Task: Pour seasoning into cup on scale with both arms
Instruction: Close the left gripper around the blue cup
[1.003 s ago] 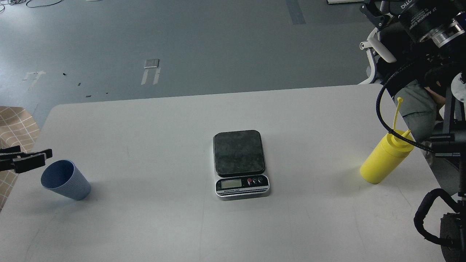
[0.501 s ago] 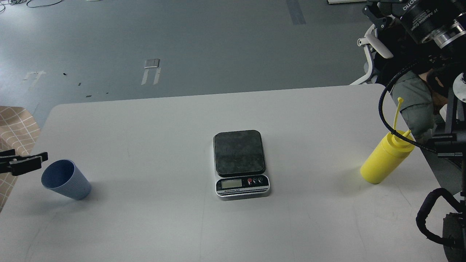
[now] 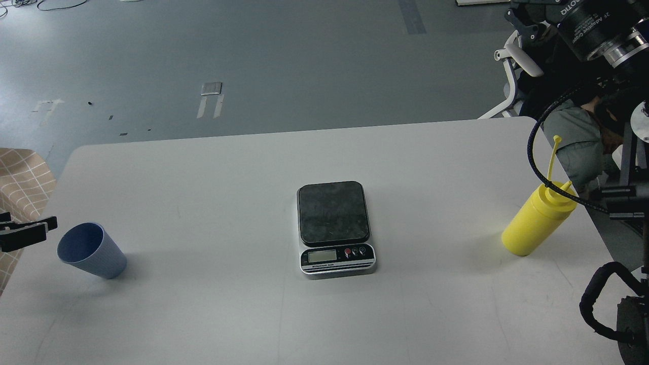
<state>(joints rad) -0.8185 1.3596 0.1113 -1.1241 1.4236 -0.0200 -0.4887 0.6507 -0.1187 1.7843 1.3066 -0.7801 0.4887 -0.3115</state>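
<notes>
The light-blue ribbed cup [image 3: 91, 250] stands on the white table [image 3: 228, 167] near its left edge, clear of the scale. The scale [image 3: 334, 228] lies at the table's middle, with nothing on its dark plate. The yellow squeeze bottle [image 3: 536, 219] stands near the right edge with its cap strap sticking up. My left gripper [image 3: 23, 229] shows only its fingertips at the left edge, just left of the cup, wide open and empty. My right gripper [image 3: 525, 20] is high at the top right, well above the bottle and partly cut off by the frame.
A black cable [image 3: 532, 157] from my right arm loops in front of the bottle's nozzle. A white office chair [image 3: 512, 76] and a seated person in grey stand behind the table's far right corner. A checked cloth [image 3: 23, 177] lies off the table's left side.
My left gripper has drawn back to the left, away from the cup. My right gripper has barely moved. Cup, scale and bottle have not moved.
</notes>
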